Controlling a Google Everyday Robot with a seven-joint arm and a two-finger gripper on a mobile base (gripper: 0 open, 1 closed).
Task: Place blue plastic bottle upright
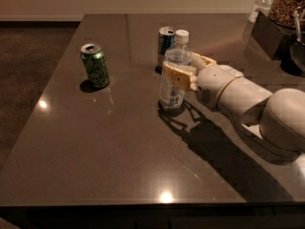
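The tan two-finger gripper (183,71) opens around the one clear plastic water bottle (170,93), white-capped with a white-and-blue label, at mid-height. The water bottle stands upright on the glossy dark brown table (119,151). There are two cans: a slim blue-silver can (165,44) just behind the bottle and partly hidden by it, and a green can (95,65) well to its left.

Clear, glossy plastic bottle (170,93) between matt, perhaps plastic, jaws on a smooth, glossy tabletop (119,147).
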